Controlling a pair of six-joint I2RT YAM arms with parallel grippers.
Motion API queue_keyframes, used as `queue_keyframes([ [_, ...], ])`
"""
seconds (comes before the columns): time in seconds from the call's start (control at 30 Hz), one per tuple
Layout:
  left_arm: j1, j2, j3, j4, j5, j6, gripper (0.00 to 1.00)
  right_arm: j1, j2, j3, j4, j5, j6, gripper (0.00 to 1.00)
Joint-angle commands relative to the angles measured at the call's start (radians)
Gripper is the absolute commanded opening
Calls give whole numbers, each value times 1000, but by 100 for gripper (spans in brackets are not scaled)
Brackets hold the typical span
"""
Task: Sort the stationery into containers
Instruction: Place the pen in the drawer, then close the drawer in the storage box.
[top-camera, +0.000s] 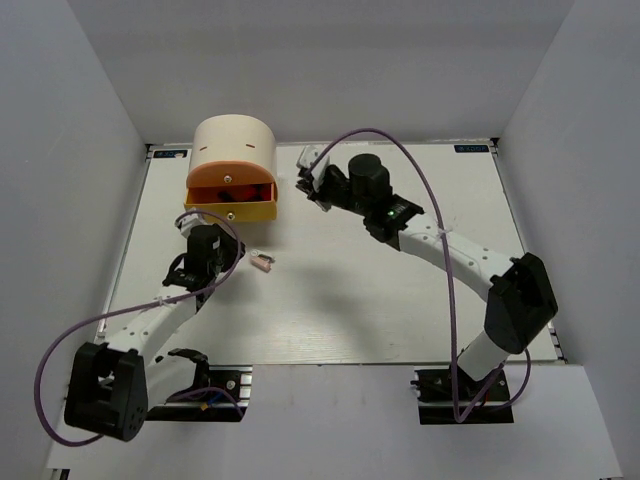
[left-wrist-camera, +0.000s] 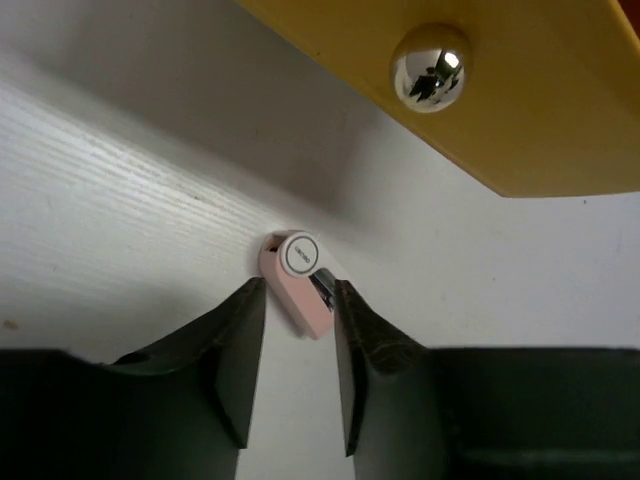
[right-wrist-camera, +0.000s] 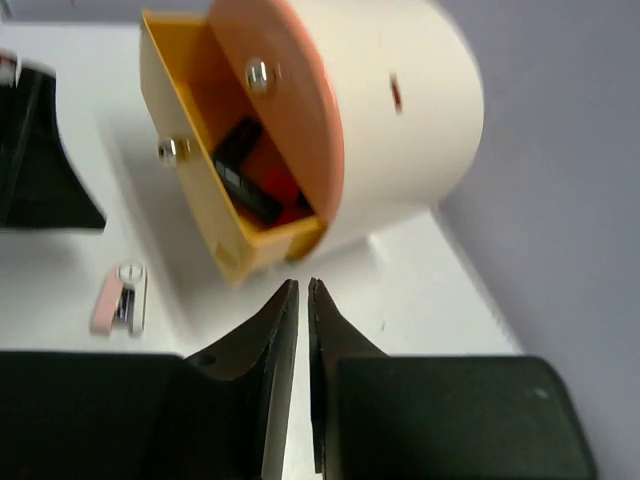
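Observation:
The cream cylindrical unit (top-camera: 235, 145) stands at the back left. Its yellow drawer (top-camera: 232, 210) is pulled out, with black highlighters (right-wrist-camera: 245, 170) and red pieces lying in it. The orange drawer (right-wrist-camera: 290, 100) above it is shut. The tiny pink-and-white piece (top-camera: 262, 263) lies flat on the table in front of the drawer. It shows in the left wrist view (left-wrist-camera: 298, 280) just past my fingertips. My left gripper (top-camera: 208, 243) is open and empty, left of the piece. My right gripper (top-camera: 308, 175) is shut and empty, right of the unit. No white sticks are in view.
The yellow drawer front (left-wrist-camera: 520, 120) with its chrome knob (left-wrist-camera: 430, 67) juts over the table close ahead of my left gripper. Grey walls enclose the white table (top-camera: 400, 300) on three sides.

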Motion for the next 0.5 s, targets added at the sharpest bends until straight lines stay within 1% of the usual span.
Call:
queue_keyframes([
  [0.0,5,69,78,114,5,59,47,-56,-35,-91,-88,9,54,14],
  [0.03,5,112,99,125,16,60,48,-63,-43,-132,-98,11,53,14],
  [0.13,5,155,121,171,16,78,55,-99,-91,-232,-103,8,47,14],
  [0.17,5,165,130,183,16,78,55,-109,-102,-273,-103,3,44,14],
  [0.27,5,179,139,226,16,96,55,-131,-136,-309,-106,-6,43,14],
  [0.4,5,200,171,246,-5,109,48,-149,-158,-348,-105,-26,53,14],
  [0.47,5,209,171,246,-24,109,47,-159,-158,-355,-103,-34,57,14],
])
